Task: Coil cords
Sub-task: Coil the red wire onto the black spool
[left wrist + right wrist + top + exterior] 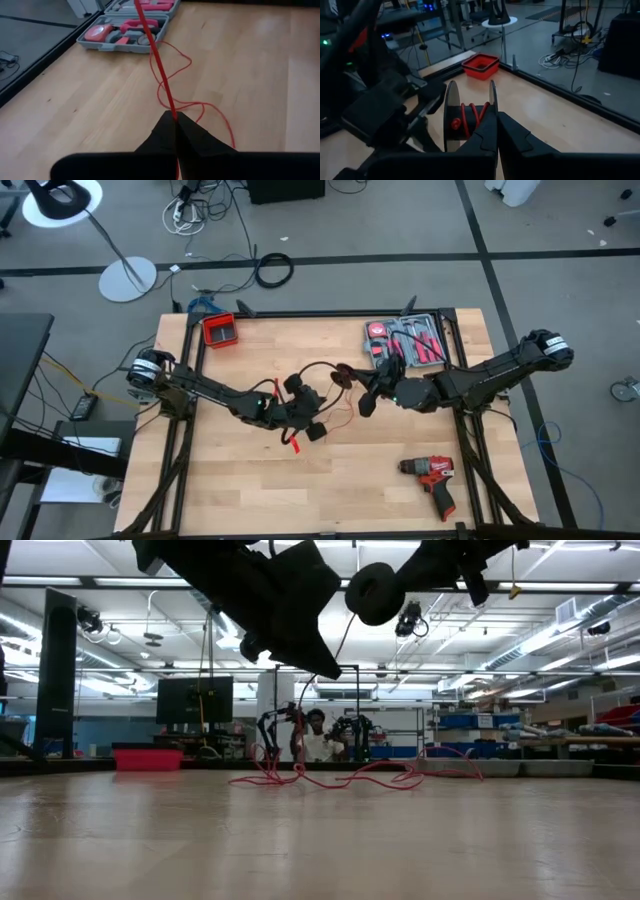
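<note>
Near the middle of the table (pixel 220 480), both arms meet over the cords (pixel 318 370), whose red strands loop between them and trail onto the wood. Left gripper (pixel 175 119) is pinched tight on a red strand that runs taut away from its fingertips toward the grey tool case (pixel 117 31). Right gripper (pixel 497 131) is closed on the rim of a small spool (pixel 469 120) that already carries a few red turns. Doing this winding step well probably means keeping the left arm's strand lightly tensioned and lined up between the spool's two flanges, so each turn lands beside the previous one rather than slipping over an edge. Slack lying in curls on the table could snag or kink, so feeding it gradually seems wise. The red drill (pixel 432 480) sits well apart.
</note>
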